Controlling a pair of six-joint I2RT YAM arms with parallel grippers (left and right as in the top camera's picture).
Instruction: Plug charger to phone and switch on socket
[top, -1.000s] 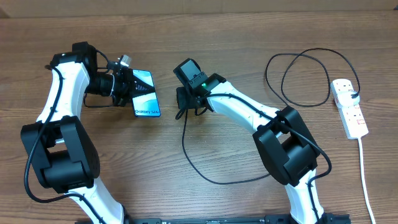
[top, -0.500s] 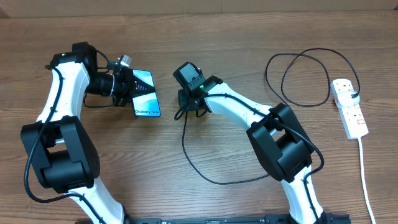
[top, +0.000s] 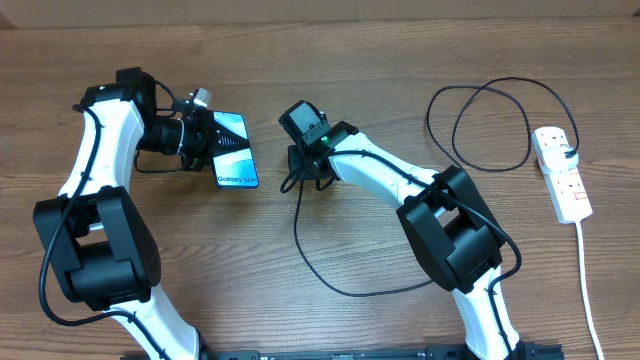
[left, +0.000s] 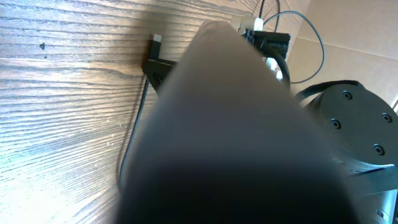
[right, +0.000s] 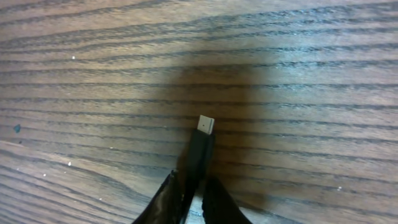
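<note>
Showing a wooden table (top: 350, 60) from above, with a close view from each wrist.

Left side: the left gripper (top: 210, 140) is clamped on the phone (top: 235, 152) along its left long edge. The phone's light blue screen faces up, with the "Galaxy S24+" text at its near end. In the left wrist view a blurred grey mass fills most of the frame.

Centre: the right gripper (top: 298, 180) stands just right of the phone, apart from it. Its fingers (right: 166, 200) are pinched on the charger (top: 295, 228) behind the plug tip (right: 205, 124) — the tip pokes out past the fingers, low over the wood.

From that grip the black cable runs toward the near edge and curves right under the right arm. It shows again as a loop on the far right.

Far right: the socket (top: 562, 172) lies flat, well apart from both grippers — its white cord (top: 585, 280) trails toward the near edge.
</note>
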